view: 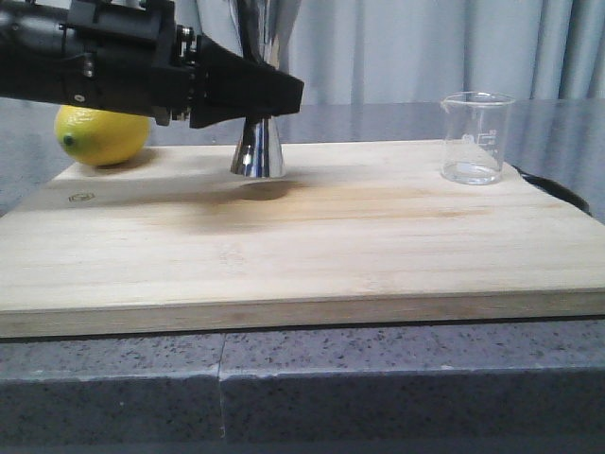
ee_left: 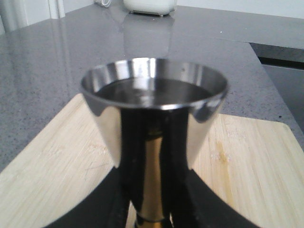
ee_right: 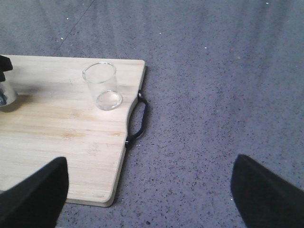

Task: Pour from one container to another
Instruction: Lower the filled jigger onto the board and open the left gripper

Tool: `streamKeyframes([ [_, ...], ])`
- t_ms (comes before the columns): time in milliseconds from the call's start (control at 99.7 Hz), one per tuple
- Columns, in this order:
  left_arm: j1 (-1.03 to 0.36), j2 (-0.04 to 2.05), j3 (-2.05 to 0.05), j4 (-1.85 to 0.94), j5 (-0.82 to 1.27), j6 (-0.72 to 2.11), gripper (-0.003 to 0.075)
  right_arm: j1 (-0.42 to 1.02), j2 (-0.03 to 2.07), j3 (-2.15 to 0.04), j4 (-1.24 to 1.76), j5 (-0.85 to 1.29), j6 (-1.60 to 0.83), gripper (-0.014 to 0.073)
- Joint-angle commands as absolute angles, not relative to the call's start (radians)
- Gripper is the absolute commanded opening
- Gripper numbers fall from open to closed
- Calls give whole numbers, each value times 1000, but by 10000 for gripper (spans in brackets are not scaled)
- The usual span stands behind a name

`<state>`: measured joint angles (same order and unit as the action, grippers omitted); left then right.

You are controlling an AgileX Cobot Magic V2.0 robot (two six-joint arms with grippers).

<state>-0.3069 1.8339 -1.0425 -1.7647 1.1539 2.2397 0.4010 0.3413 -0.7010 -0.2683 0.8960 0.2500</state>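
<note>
The left pincer [view: 274,95] reaches in from the left at the waist of the jigger [view: 258,151], and in the left wrist view its dark fingers [ee_left: 102,204] stand on either side of the jigger's narrow gold-banded neck, closed against it as far as can be seen, the steel cup filling the view just above them. In the front view the jigger's foot appears to float slightly above the wooden board [view: 302,255], with a soft shadow beneath, so it seems lifted rather than standing, though the gap is slight. The right pincer [ee_right: 147,190] hangs wide open and holds nothing, over the speckled grey table [ee_right: 213,95] off the board's right edge, its two fingers far apart. The glass beaker [view: 476,138] stands upright and untouched near the board's far right corner, well apart from the jigger; it looks empty, or nearly so, though clear liquid would be hard to make out. By this reading the task is near its end: one vessel is still gripped but is being set back down, and the pouring is most likely done. What is left is to lower the jigger onto the board and let go of it. The middle of the board between them lies bare, giving free room to travel. A lemon [view: 101,135] sits at the far left behind the left arm, close to it, and the board's black handle [ee_right: 137,118] juts out just beside the beaker, near where the right pincer would approach.
</note>
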Motion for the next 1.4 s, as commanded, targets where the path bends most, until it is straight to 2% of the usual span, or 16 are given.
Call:
streamKeyframes([
  [0, -314, 1801, -1072, -1849, 1268, 2239, 148, 404, 350, -734, -297, 826, 241, 605],
  [883, -319, 1816, -1072, -1823, 1268, 2237, 150, 404, 350, -734, -305, 826, 241, 605],
  [1394, -319, 1816, -1072, -1823, 1268, 2237, 383, 404, 350, -734, -305, 826, 241, 605],
])
